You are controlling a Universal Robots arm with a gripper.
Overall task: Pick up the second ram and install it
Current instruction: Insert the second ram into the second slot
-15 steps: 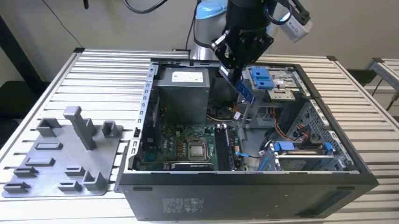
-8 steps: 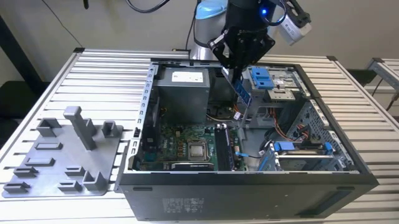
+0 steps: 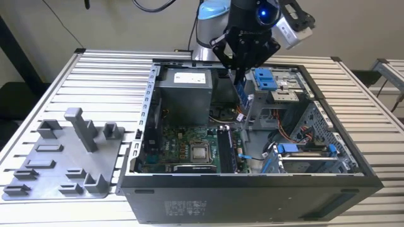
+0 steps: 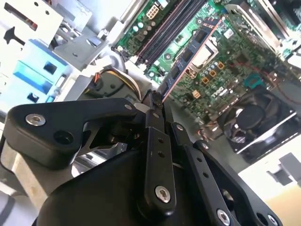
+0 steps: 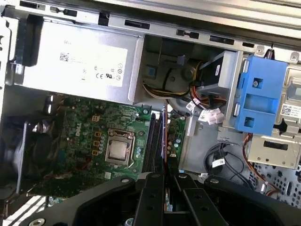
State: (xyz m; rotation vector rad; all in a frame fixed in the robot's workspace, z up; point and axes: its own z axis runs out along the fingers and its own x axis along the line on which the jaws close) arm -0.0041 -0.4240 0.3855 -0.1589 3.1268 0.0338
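The gripper (image 4: 154, 103) is clenched on the middle of the second ram (image 4: 190, 52). It hangs above the green motherboard (image 4: 237, 59), pointing the same way as the black sockets (image 4: 162, 34) below.

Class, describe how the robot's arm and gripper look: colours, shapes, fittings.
The gripper is black: flat linked bars joined by silver pivot screws. In the exterior view, a blue light glows on the black wrist, a grey box sits beside it, and a pale blue cap tops an arm joint.
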